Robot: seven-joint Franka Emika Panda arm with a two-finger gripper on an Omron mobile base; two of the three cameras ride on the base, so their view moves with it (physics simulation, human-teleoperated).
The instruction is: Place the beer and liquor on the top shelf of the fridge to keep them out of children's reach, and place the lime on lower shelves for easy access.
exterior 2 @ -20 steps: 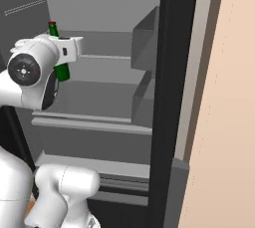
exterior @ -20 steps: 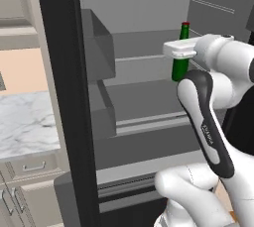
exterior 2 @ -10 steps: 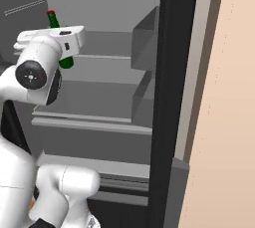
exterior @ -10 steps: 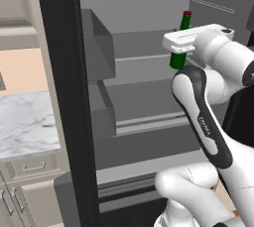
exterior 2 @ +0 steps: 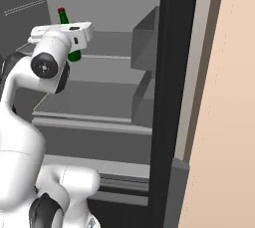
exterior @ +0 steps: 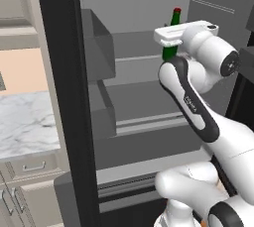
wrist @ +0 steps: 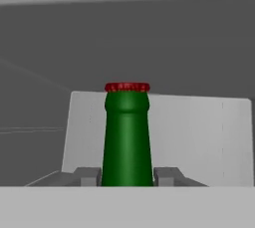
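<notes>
Grey fridge (exterior: 144,102) interior ahead, black door edge framing it on both base views. Holding the beer (exterior: 171,37) upright inside the fridge cavity, red cap up, raised above the grey shelves (exact shelf level beneath hard to judge). Gripper (exterior: 169,47) clamped on the beer's body, long neck rising straight between the fingers (wrist: 87,176) in the hand view. Pale panel just behind the beer there. Marble counter (exterior: 25,127) with drawers well off to the left, outside the fridge.
</notes>
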